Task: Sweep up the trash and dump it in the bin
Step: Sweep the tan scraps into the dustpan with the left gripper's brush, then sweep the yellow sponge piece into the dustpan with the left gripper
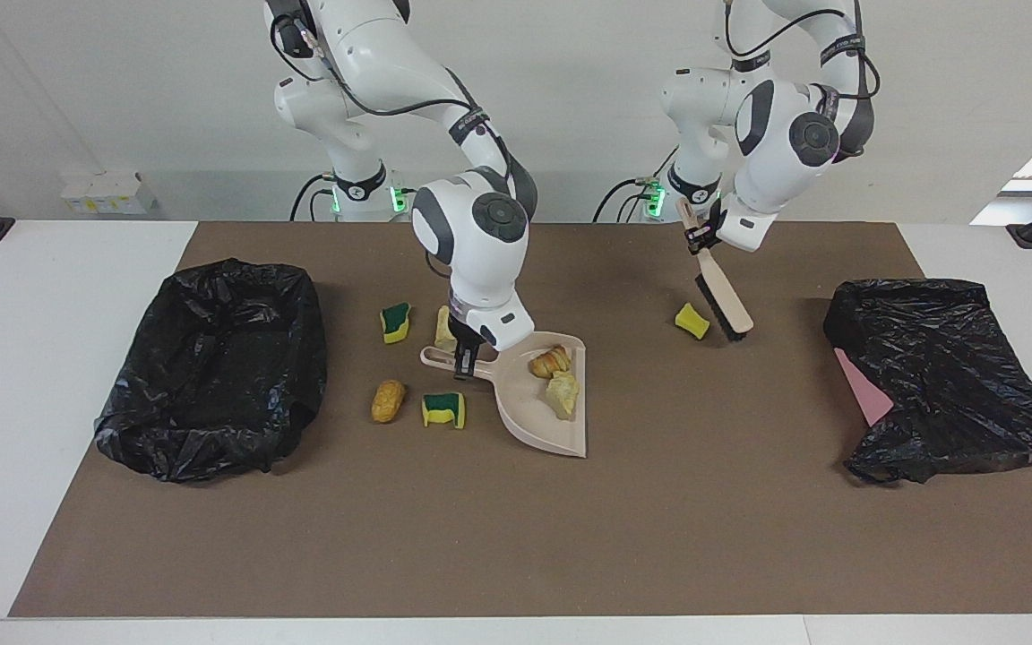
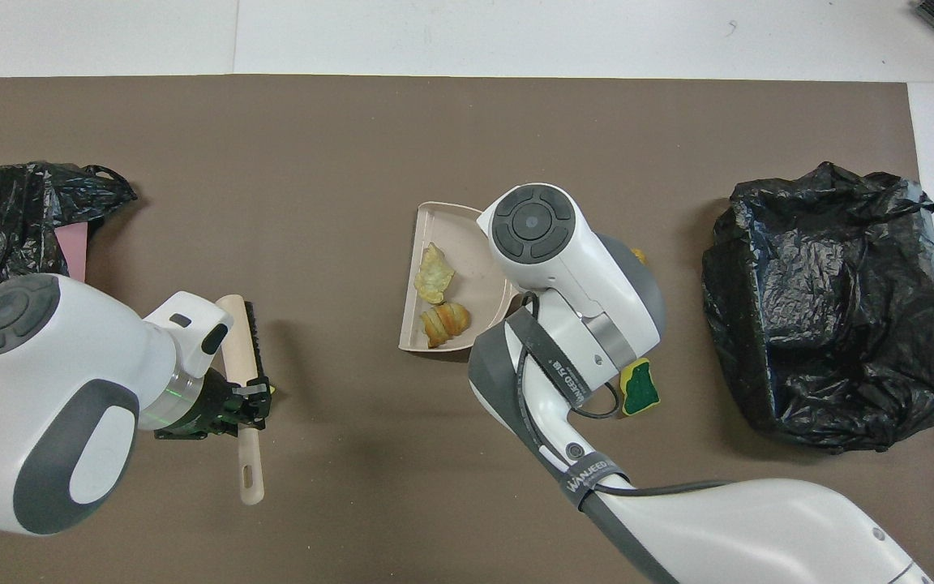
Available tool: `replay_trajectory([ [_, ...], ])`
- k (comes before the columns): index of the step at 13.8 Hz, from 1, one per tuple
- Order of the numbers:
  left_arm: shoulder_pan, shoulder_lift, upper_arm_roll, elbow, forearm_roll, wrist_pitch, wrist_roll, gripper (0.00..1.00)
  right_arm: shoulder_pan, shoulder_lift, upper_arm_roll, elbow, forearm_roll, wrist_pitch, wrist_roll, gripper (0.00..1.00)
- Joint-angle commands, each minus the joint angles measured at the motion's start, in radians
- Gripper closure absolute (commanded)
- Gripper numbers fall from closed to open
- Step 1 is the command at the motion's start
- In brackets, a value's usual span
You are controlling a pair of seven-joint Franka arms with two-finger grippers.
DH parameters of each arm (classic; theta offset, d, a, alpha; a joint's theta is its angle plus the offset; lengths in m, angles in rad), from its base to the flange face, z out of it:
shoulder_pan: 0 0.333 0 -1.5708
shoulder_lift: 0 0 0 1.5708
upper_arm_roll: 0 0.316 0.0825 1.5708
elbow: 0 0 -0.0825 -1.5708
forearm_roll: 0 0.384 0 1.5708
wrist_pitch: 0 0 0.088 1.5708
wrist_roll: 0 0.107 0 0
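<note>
My right gripper is shut on the handle of the beige dustpan, which is held up above the brown mat. In the pan are a golden-brown pastry lump and a pale beige chunk; both also show in the overhead view. Beside the pan's handle lie two green-yellow sponges, a yellow piece and a golden-brown lump. My left gripper is shut on the beige brush, bristles down beside a yellow sponge.
A bin lined with a black bag stands at the right arm's end of the mat. A crumpled black bag with a pink flat thing lies at the left arm's end.
</note>
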Motion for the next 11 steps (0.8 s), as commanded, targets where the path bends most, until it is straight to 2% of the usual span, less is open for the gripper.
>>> replay_trajectory([
  [1,-0.002,-0.087,-0.02,-0.134,0.025,0.092,-0.026,1.0,-0.013,-0.022,0.007,-0.03,-0.021,0.033,-0.082,1.0],
  [3,-0.062,-0.041,-0.024,-0.177,0.026,0.202,-0.058,1.0,-0.015,-0.021,0.007,-0.033,-0.021,0.049,-0.125,1.0],
  [7,-0.137,0.081,-0.026,-0.157,0.014,0.365,-0.072,1.0,-0.018,-0.021,0.007,-0.039,-0.022,0.057,-0.145,1.0],
  [9,-0.166,0.172,-0.027,-0.087,0.01,0.396,-0.005,1.0,-0.02,-0.021,0.007,-0.039,-0.021,0.057,-0.145,1.0],
  [11,-0.174,0.226,-0.027,-0.016,-0.068,0.404,0.078,1.0,-0.02,-0.021,0.007,-0.039,-0.021,0.057,-0.145,1.0],
])
